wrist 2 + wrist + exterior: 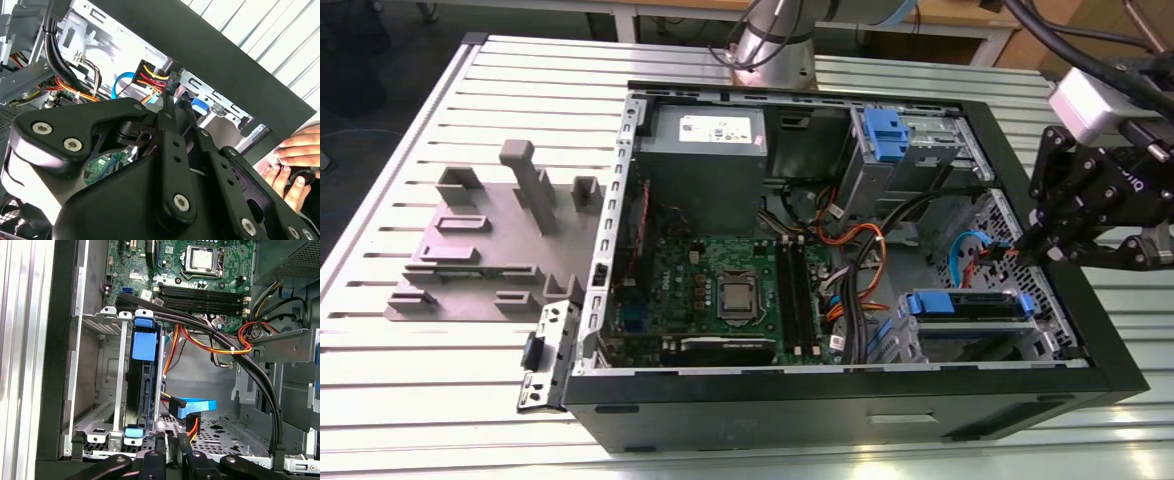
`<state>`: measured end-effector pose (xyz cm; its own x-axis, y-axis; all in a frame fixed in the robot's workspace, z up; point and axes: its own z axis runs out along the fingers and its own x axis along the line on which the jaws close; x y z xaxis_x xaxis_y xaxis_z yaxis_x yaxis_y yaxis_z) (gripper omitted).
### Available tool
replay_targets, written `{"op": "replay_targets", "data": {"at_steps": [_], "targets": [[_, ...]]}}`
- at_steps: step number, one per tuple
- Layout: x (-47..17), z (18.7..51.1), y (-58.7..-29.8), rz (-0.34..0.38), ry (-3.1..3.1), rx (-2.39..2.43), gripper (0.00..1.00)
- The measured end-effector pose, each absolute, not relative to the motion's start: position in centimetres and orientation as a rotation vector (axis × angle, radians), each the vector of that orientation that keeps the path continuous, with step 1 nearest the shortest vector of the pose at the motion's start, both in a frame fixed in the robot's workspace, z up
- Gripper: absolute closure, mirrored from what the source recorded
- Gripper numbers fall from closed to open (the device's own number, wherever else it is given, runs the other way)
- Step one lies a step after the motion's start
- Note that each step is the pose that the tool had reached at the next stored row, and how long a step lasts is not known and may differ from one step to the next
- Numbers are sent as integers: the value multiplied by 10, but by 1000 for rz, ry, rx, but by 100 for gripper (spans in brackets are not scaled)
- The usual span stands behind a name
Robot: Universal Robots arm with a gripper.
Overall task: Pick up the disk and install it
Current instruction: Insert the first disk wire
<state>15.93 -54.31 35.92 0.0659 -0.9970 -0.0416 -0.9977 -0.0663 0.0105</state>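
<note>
**Fig.: open computer case on the slatted table, as I saw it from the exterior camera.**

In the exterior view, from left to right:
- A grey fixture stood on the table beside the case's left wall.
- The motherboard lay in the middle of the case floor.
- The disk sat in the drive cage by the near right corner of the case, its blue carrier frame uppermost.
- The gripper hung over the case's right edge, just above and beside that cage.

In the first wrist view the disk stood edge-on between the cage rails.

Hazards, as I judged them:
- A black cable bundle and orange leads crossed close to the cage, and a blue connector lay loose below. A descent could snag any of these.
- A grip on the carrier tab alone could let the disk cant and bind in the rails.
- A person's hand rested outside the case wall, near the arm's sweep.

Pose: the wrist was pitched down into the case over its right edge. The fingers were drawn together, or nearly so, on a black power plug; they appeared in the first wrist view and the second. They were clear of the disk.
</note>
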Motion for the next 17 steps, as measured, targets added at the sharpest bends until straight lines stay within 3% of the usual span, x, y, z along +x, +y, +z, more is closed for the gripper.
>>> {"op": "replay_targets", "data": {"at_steps": [17], "targets": [[165,350,-538,59,2105,-2304,76]]}}
